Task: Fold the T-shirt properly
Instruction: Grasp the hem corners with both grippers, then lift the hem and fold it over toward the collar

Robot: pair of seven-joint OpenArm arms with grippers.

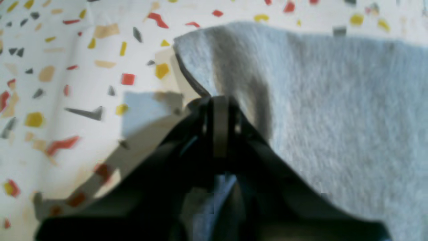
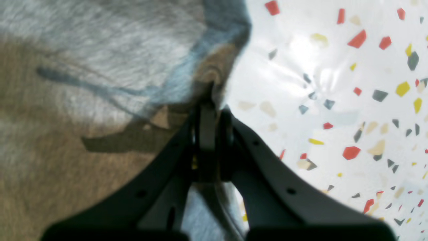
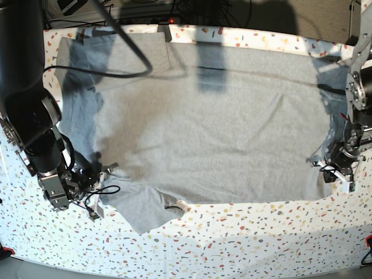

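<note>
The light grey T-shirt [image 3: 221, 128] lies spread, plain side up, over most of the speckled table [image 3: 232, 238]. No lettering shows. My left gripper [image 1: 217, 102] is shut on the T-shirt's edge [image 1: 334, 100] near a corner. In the base view it [image 3: 333, 168] sits at the shirt's right edge. My right gripper [image 2: 209, 110] is shut on a bunched edge of the T-shirt [image 2: 100, 50]. In the base view it [image 3: 99, 195] is at the shirt's front left, next to a rumpled flap [image 3: 145, 210].
A black cable [image 3: 125, 52] loops over the shirt's back left part. More cables and gear lie beyond the table's back edge [image 3: 192, 11]. The right arm's dark body [image 3: 29, 104] stands at the left. Bare speckled surface runs along the front.
</note>
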